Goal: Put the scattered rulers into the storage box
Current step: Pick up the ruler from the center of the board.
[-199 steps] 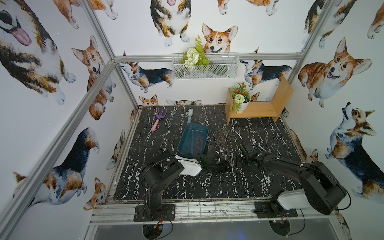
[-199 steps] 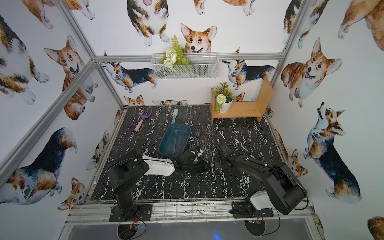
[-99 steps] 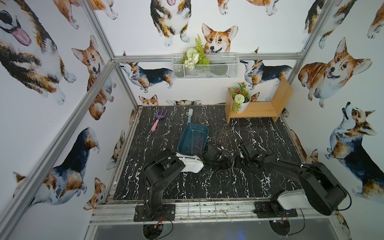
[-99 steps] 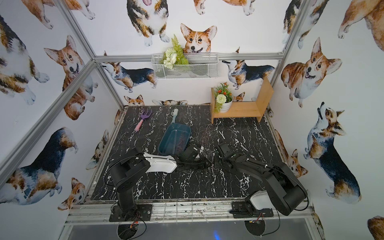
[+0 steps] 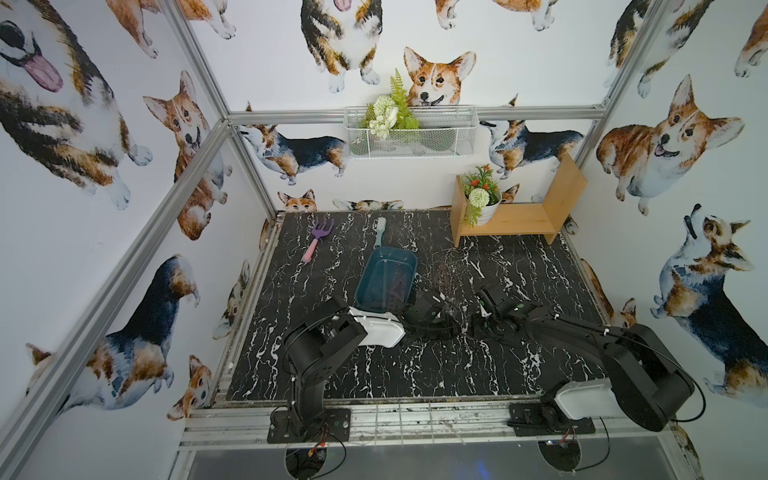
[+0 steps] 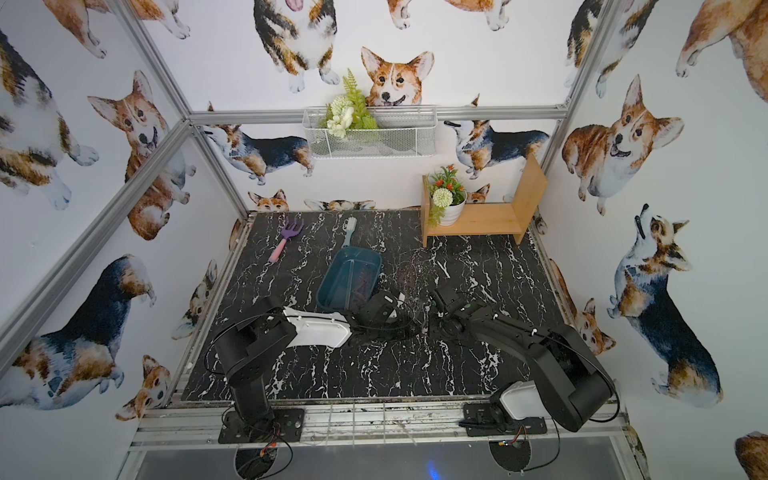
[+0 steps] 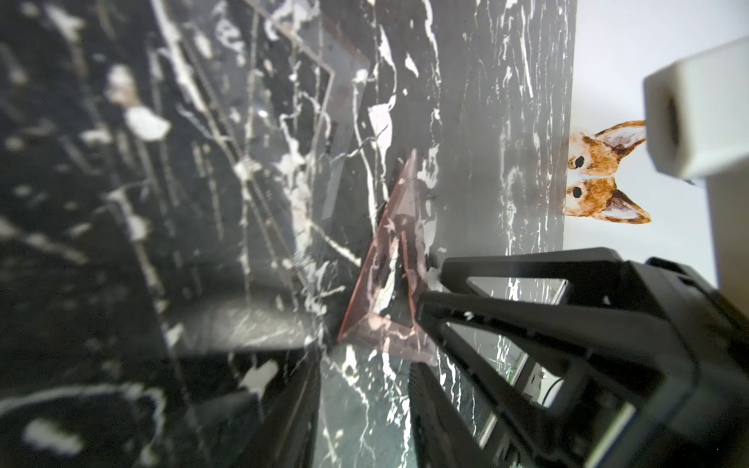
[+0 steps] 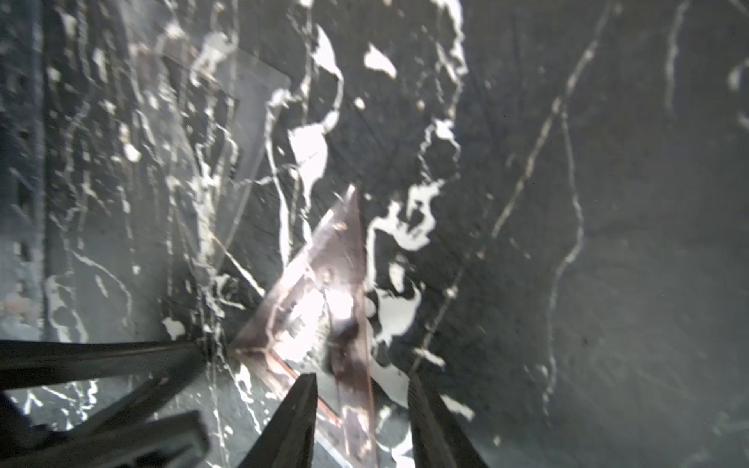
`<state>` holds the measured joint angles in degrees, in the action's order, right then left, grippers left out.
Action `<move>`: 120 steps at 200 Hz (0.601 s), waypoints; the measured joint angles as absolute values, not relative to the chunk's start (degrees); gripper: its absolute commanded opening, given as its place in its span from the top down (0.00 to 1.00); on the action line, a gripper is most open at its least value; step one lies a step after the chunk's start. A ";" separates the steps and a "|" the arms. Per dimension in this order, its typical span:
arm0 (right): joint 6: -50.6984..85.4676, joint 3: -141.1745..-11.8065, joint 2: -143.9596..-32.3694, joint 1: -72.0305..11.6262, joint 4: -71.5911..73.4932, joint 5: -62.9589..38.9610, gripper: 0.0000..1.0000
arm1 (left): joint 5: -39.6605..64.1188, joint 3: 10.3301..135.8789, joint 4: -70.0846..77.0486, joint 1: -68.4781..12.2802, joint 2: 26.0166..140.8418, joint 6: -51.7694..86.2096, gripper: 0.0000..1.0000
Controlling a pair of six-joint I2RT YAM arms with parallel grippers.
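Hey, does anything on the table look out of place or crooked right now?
Yes: a reddish triangular ruler lies on the table, outside the storage box, between the open left claw and open right claw. The box sits skewed to the table's edges.

Lighting both top views brightly and diffusely, leaving few visible shadows on the black marble tabletop (image 5: 415, 374); stretching the corgi wallpaper (image 5: 62, 104) toward the corners. Blurring the nearest tabletop and spreading grey haze mid-frame in the left wrist view. Flaring white glare across the reddish triangular ruler (image 8: 324, 308) in the dimmer, softly focused right wrist view.
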<state>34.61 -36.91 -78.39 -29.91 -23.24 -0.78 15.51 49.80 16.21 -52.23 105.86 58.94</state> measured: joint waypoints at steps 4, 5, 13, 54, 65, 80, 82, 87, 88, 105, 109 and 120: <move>34.61 -37.23 -78.43 -30.00 -23.83 -0.34 0.57 | 15.27 49.54 15.94 -52.23 105.49 58.94 0.57; 34.61 -37.39 -78.46 -30.02 -24.05 -0.23 0.57 | 15.25 49.47 15.88 -52.23 105.41 58.94 0.57; 34.61 -38.09 -78.59 -30.39 -25.04 0.05 0.57 | 14.98 49.01 15.09 -52.23 104.64 58.89 0.57; 34.61 -41.80 -80.90 -33.47 -28.88 2.17 0.58 | 12.97 48.14 11.84 -52.23 101.14 58.04 0.57; 34.61 -42.78 -81.84 -34.17 -29.54 2.87 0.58 | 12.25 48.14 11.44 -52.23 100.36 57.41 0.57; 34.59 -44.40 -83.20 -34.81 -30.85 3.38 0.59 | 11.97 48.12 10.70 -52.23 99.24 56.80 0.57; 34.59 -44.66 -83.40 -34.94 -31.09 3.51 0.59 | 11.84 48.12 10.57 -52.23 99.09 56.71 0.57; 34.59 -45.15 -83.74 -35.05 -31.33 3.84 0.59 | 11.46 48.12 10.35 -52.23 98.67 56.49 0.57; 34.59 -45.32 -83.85 -35.11 -31.44 3.92 0.59 | 11.38 48.12 10.31 -52.23 98.61 56.42 0.57; 34.59 -46.81 -84.62 -35.64 -32.32 4.56 0.59 | 10.79 48.12 9.82 -52.14 97.54 55.59 0.56; 34.59 -47.05 -84.71 -35.66 -32.45 4.71 0.60 | 10.79 48.12 9.69 -52.12 97.38 55.40 0.56; 34.59 -47.37 -84.75 -35.99 -32.82 4.80 0.60 | 10.70 48.27 9.02 -51.88 97.12 54.70 0.56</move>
<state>34.59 -47.37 -84.75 -35.99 -32.82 4.80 10.70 48.27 9.02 -51.88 97.12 54.70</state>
